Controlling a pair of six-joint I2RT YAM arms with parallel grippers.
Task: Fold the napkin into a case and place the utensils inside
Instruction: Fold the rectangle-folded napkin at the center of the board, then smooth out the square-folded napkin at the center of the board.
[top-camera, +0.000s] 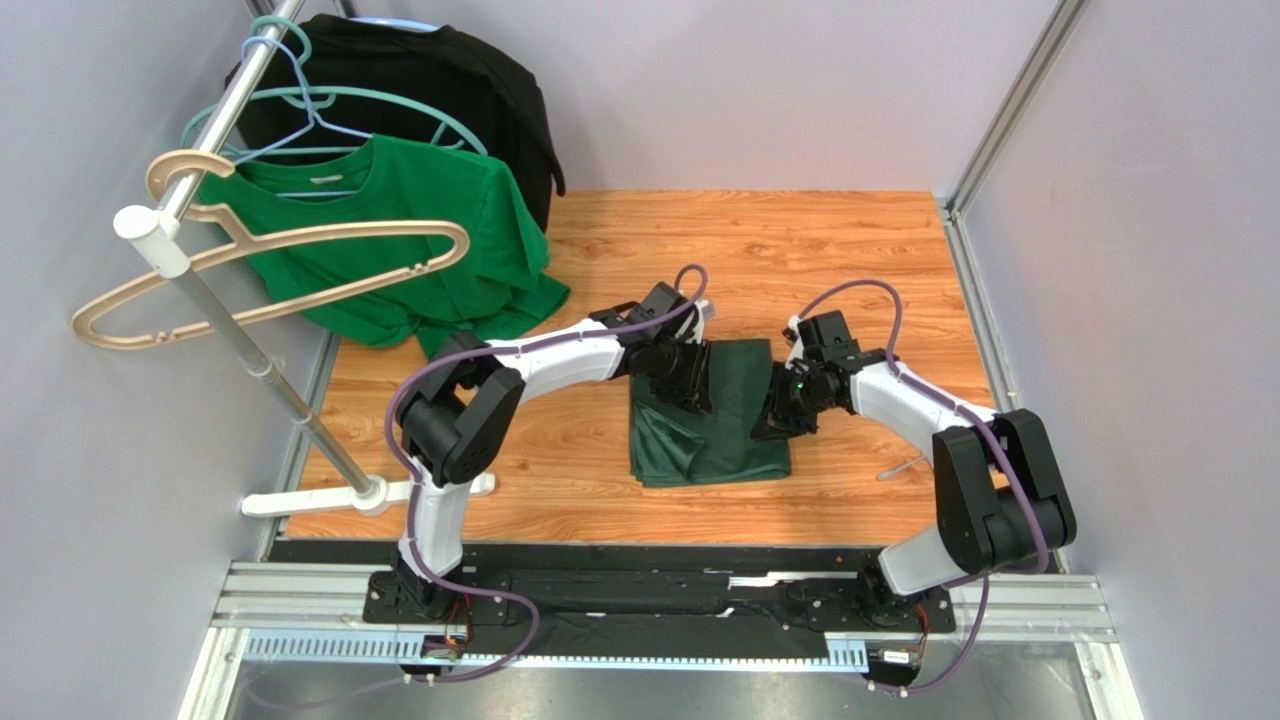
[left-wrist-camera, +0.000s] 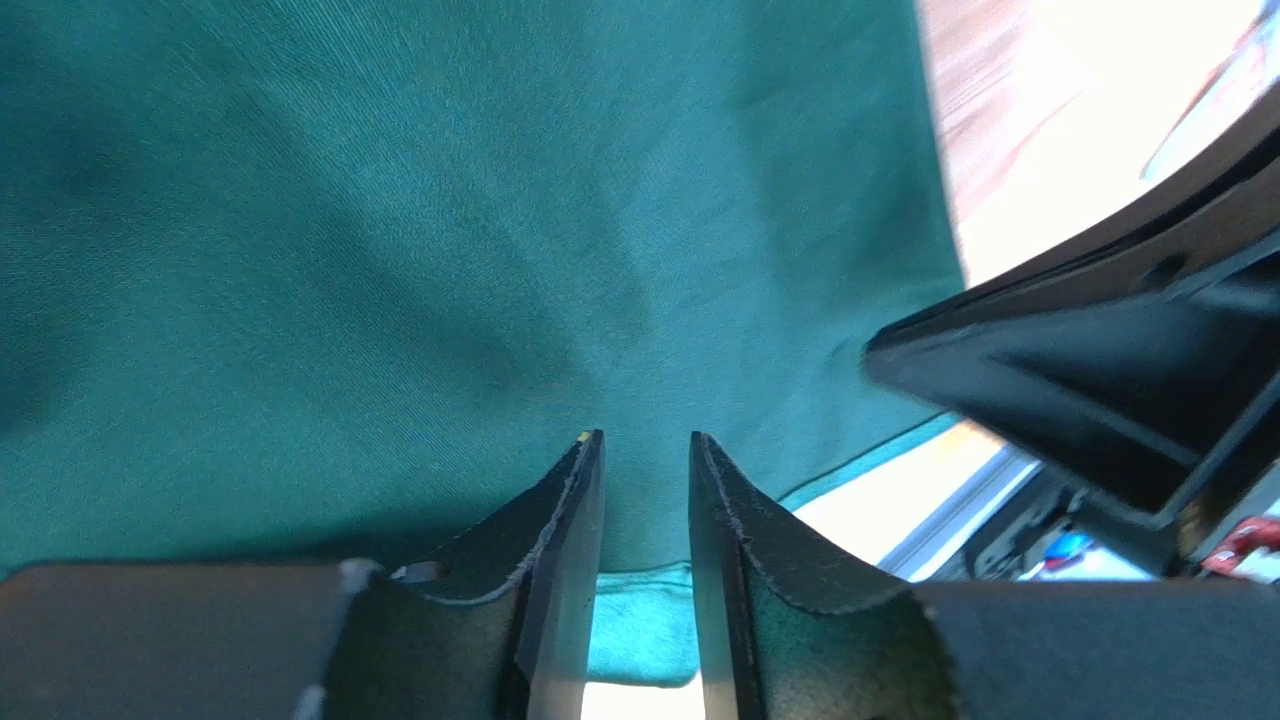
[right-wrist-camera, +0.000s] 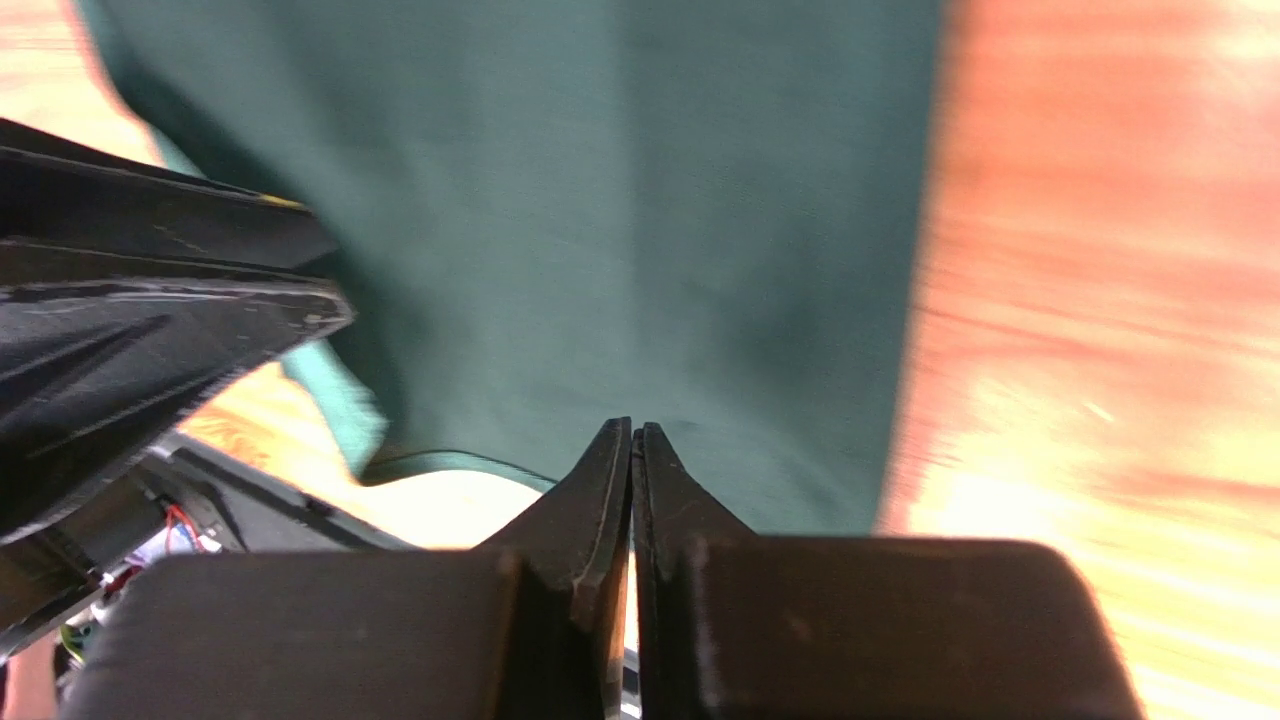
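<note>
The napkin is a plain, dark forest-green cloth with no print, lying near the middle of the wooden table. It is folded over on itself into a layered, roughly rectangular shape, somewhat wider at its near end. That end is softly wrinkled and rumpled at the near-left corner. Its right edge runs straight against the wood, and a lighter green hem shows along one border. The far part lies between the left hand and the right hand. Neither is pinching the cloth at its fingertips; the close views show the cloth lying below them. It is not yet a narrow strip.
</note>
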